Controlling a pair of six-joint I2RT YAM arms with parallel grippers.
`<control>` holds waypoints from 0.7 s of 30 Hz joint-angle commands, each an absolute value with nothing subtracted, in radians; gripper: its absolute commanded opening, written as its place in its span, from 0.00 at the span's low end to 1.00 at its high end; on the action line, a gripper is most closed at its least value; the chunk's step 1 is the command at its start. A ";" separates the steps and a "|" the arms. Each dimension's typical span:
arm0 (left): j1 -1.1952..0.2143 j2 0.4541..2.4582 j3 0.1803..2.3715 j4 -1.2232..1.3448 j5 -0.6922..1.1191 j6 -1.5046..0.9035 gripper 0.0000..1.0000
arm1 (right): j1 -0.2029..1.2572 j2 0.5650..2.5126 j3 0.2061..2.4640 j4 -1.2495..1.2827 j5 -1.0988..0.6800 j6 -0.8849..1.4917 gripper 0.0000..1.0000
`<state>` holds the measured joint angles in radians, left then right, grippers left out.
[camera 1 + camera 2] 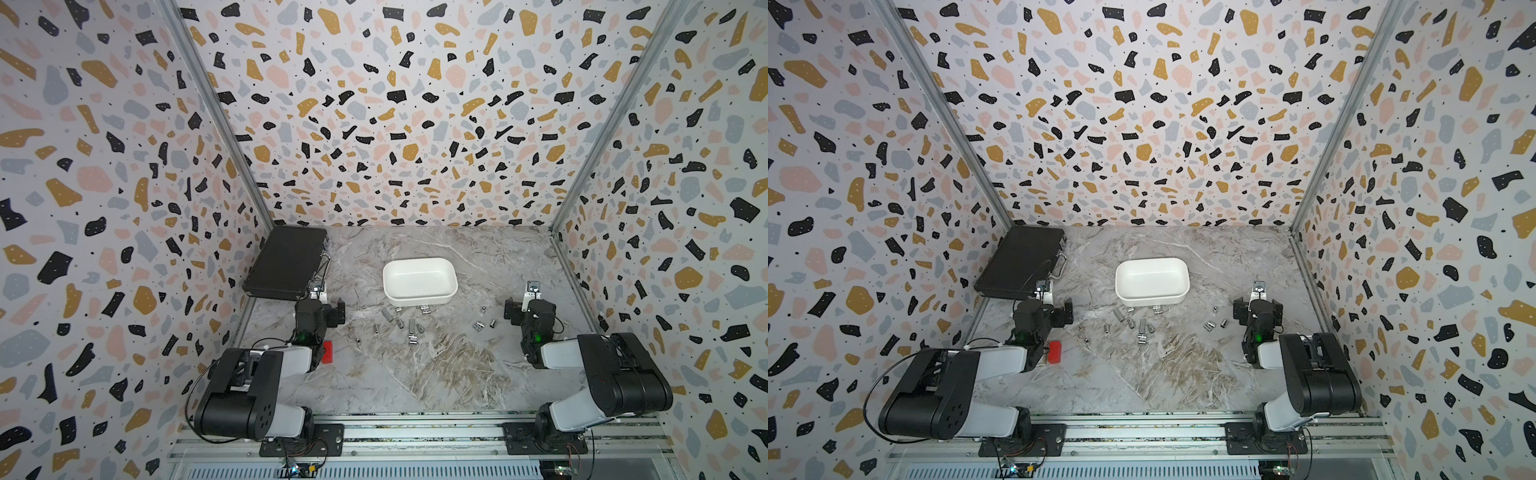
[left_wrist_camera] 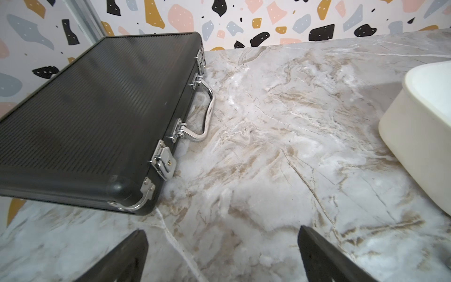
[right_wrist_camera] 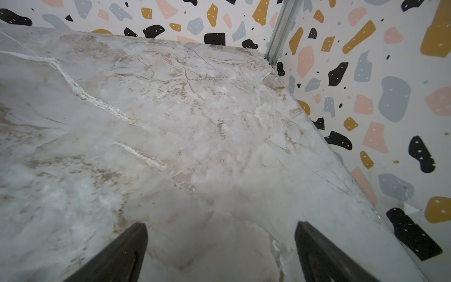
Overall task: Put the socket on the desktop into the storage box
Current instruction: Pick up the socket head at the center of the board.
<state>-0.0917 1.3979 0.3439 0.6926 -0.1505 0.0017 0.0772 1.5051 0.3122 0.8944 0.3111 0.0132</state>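
Observation:
Several small silver sockets lie loose on the grey marble desktop (image 1: 436, 374) in front of the storage box. One cluster of sockets (image 1: 411, 328) (image 1: 1142, 330) sits mid-table, and a smaller group of sockets (image 1: 480, 326) (image 1: 1210, 325) lies to its right. The white storage box (image 1: 419, 300) (image 1: 1152, 297) (image 2: 419, 136) stands empty behind them. My left gripper (image 1: 322, 307) (image 1: 1046, 311) (image 2: 222, 230) hovers left of the sockets, open over bare marble. My right gripper (image 1: 525, 309) (image 1: 1258, 309) (image 3: 220, 224) hangs right of them, also open and empty. Part of a socket shows at the lower right edge of the left wrist view, and none in the right wrist view.
A flat black case (image 1: 286, 262) (image 1: 1021, 259) (image 2: 92, 117) with metal latches and a handle lies at the back left, close to my left gripper. A small red object (image 1: 327, 352) (image 1: 1054, 352) sits beside the left arm. Terrazzo-print walls enclose three sides.

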 commanded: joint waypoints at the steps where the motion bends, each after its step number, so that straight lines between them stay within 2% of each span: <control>1: -0.094 1.312 0.496 0.461 -0.249 -0.030 0.99 | 0.090 1.415 0.354 0.818 0.345 -0.002 1.00; 4: -0.093 1.267 0.593 0.296 -0.297 -0.083 1.00 | 0.095 1.299 0.441 0.583 0.386 0.015 1.00; 6: -0.094 1.236 0.639 0.225 -0.325 -0.132 1.00 | 0.095 1.239 0.494 0.460 0.421 0.115 1.00; 9: -0.092 1.183 0.711 0.114 -0.252 -0.196 0.99 | 0.095 1.153 0.593 0.231 0.327 0.198 1.00; 12: -0.086 1.130 0.780 -0.089 -0.298 -0.523 0.99 | 0.091 1.094 0.694 -0.081 0.375 0.462 1.00; 14: -0.077 1.100 0.802 -0.141 -0.202 -0.579 1.00 | 0.077 1.080 0.739 -0.234 0.353 0.588 1.00; 16: -0.078 1.068 0.808 -0.163 -0.116 -0.609 1.00 | 0.072 1.074 0.774 -0.312 0.276 0.598 1.00; 19: -0.078 1.042 0.855 -0.327 -0.066 -0.625 1.00 | 0.072 1.072 0.823 -0.417 0.204 0.618 1.00; 20: -0.078 1.039 0.870 -0.373 -0.045 -0.625 1.00 | 0.073 1.072 0.836 -0.443 0.178 0.612 0.97; 21: -0.078 1.032 0.883 -0.422 -0.030 -0.623 1.00 | 0.073 1.073 0.848 -0.464 0.143 0.601 0.88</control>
